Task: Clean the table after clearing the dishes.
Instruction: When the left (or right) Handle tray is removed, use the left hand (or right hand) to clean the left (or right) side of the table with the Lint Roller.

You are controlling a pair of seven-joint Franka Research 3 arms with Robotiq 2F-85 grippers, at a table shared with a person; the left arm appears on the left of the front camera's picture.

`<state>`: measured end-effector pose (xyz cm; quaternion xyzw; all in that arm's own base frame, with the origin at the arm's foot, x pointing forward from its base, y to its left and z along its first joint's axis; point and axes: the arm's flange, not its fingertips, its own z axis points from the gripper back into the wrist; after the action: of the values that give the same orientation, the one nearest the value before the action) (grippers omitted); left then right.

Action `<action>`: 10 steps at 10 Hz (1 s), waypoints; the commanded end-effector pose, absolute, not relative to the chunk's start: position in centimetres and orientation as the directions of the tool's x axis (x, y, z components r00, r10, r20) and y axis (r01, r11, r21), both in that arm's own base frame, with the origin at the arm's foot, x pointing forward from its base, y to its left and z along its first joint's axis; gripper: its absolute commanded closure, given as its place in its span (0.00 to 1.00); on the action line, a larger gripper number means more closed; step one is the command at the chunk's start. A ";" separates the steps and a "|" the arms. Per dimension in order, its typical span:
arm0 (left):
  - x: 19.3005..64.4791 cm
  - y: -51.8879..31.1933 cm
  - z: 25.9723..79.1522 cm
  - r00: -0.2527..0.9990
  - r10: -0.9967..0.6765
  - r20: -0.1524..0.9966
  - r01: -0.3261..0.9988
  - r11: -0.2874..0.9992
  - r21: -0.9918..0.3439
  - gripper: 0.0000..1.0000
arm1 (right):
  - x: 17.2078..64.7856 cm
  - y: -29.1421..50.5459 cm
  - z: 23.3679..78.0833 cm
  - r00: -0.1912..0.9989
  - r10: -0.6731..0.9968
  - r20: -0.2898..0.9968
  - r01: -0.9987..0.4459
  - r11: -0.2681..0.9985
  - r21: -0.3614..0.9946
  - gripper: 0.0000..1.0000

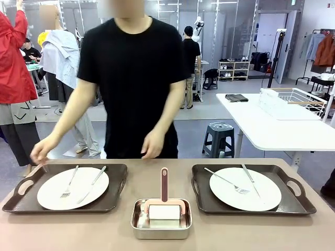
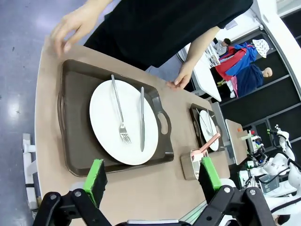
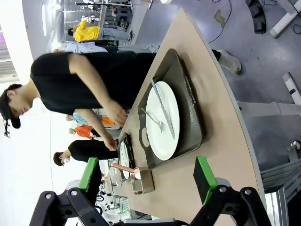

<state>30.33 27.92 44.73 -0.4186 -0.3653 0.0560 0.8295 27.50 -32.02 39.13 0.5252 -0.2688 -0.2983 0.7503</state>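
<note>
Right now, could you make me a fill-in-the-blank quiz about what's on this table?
Each round white plate rests on a dark brown rectangular ___.
On each plate lie a silver fork and a silver ___.
The small square steel pan stands ___ the two plates.
The left gripper and the right gripper both stand ___.
Missing words: tray, knife, between, open.

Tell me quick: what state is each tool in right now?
Left tool: open, holding nothing.
Right tool: open, holding nothing.
</note>
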 end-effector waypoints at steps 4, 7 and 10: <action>30.1 28.1 44.7 0.722 0.396 0.567 0.230 0.636 -0.737 0.00 | 27.2 -31.9 39.5 0.682 -0.726 0.090 0.161 0.269 0.950 0.00; 30.1 28.1 44.7 0.722 0.396 0.567 0.230 0.636 -0.737 0.00 | 27.2 -31.9 39.5 0.682 -0.726 0.090 0.161 0.269 0.950 0.00; 30.1 28.1 44.7 0.722 0.396 0.567 0.230 0.636 -0.737 0.00 | 27.2 -31.9 39.5 0.682 -0.726 0.090 0.161 0.269 0.950 0.00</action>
<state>30.34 27.90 44.73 -0.4189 -0.3651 0.0556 0.8296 27.50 -32.01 39.14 0.5251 -0.2688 -0.2983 0.7503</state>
